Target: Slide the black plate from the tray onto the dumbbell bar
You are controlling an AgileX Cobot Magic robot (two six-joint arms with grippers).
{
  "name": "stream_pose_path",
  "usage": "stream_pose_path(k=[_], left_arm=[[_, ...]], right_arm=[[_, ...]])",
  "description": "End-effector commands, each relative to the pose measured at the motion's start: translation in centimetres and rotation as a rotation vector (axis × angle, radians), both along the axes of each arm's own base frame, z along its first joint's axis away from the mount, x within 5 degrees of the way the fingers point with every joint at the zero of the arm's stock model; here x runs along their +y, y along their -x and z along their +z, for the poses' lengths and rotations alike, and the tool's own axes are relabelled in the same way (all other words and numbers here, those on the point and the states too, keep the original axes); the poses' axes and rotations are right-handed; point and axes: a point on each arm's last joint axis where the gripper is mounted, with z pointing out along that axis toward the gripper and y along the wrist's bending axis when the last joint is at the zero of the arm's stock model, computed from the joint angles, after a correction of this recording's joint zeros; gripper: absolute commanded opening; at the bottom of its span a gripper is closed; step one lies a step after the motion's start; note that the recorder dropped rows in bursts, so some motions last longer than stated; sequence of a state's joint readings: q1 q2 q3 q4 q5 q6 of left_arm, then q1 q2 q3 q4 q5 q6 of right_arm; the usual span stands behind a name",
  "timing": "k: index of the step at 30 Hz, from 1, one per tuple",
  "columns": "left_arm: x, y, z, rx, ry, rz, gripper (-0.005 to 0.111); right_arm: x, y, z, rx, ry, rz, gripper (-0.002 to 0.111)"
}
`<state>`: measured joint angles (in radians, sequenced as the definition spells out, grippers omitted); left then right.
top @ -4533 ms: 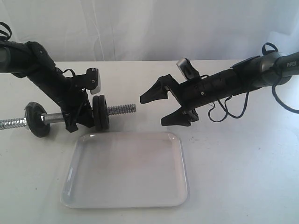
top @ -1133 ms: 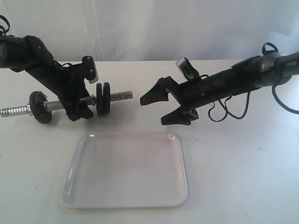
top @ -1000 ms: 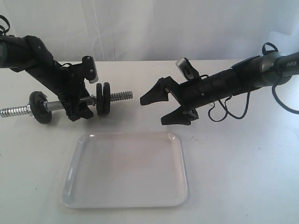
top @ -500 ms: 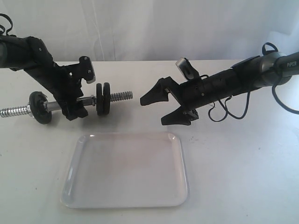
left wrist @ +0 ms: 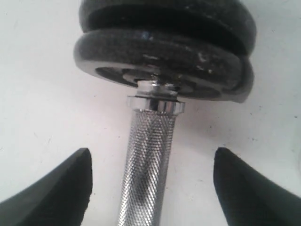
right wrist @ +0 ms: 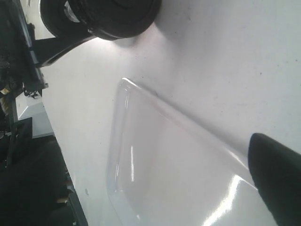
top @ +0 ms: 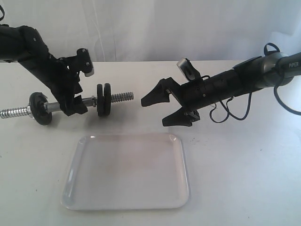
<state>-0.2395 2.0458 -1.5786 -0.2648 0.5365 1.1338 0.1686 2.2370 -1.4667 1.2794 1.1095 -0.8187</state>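
The dumbbell bar (top: 121,97) lies on the table behind the tray (top: 127,172), which holds nothing. Two black plates (top: 104,100) stand pressed together on the bar near its right threaded end; a third disc (top: 39,108) sits near the left end. My left gripper (top: 75,109) is open astride the knurled bar (left wrist: 148,155), its fingertips (left wrist: 80,165) clear of it on both sides, a little short of the plates (left wrist: 164,52). My right gripper (top: 154,112) hangs open to the right of the bar's threaded tip, holding nothing.
The right wrist view shows one finger (right wrist: 277,179) above the tray's rim (right wrist: 141,94) and a black disc (right wrist: 113,19) beyond it. The left arm (top: 42,61) slopes up to the left behind the bar. Cables (top: 230,110) trail under the right arm.
My left gripper has drawn back to the left and upward along the bar, away from the paired plates. The bar, the plates and the right arm have stayed put in the last second.
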Motion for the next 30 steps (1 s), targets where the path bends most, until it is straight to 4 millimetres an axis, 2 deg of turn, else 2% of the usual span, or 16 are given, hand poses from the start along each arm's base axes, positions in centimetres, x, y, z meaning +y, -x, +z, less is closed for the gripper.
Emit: stream_pose_path(k=[1,9,15,18,19,21,22,25,27,30], left_arm=[[-0.1,0.8,1.2,0.042,0.015,-0.009,0.074],[0.0,1.6,3.1,0.043,0.025,-0.015,0.074],[0.2,2.3,5.3,0.037,0.07,0.074,0.073],[0.4,2.8,6.2,0.047,0.078,0.13,0.064],[0.6,3.0,6.6,0.051,0.067,0.147,0.057],[0.8,3.2,7.1,0.048,0.059,0.17,0.045],[1.0,3.4,7.4,0.049,0.052,0.194,0.036],[1.5,3.6,8.1,0.047,0.05,0.291,0.014],[2.0,3.6,8.3,0.048,0.033,0.375,0.0],[2.9,3.8,8.4,0.064,-0.004,0.512,0.0]], right_arm=[[-0.2,-0.1,0.5,-0.024,-0.005,0.001,0.099],[-0.2,0.0,0.6,-0.022,-0.007,0.005,0.099],[-0.3,0.2,0.4,-0.024,0.017,0.033,0.099],[-0.5,0.2,0.7,-0.028,0.047,0.067,0.094],[-0.6,0.2,0.9,-0.026,0.068,0.073,0.091],[-0.9,0.1,1.5,-0.024,0.118,0.084,0.082],[-1.0,0.0,2.0,-0.028,0.143,0.092,0.075],[-1.3,-0.2,3.9,-0.044,0.206,0.112,0.052],[-1.5,-0.2,5.4,-0.045,0.231,0.131,0.032],[-1.8,-0.3,7.4,-0.08,0.275,0.126,0.001]])
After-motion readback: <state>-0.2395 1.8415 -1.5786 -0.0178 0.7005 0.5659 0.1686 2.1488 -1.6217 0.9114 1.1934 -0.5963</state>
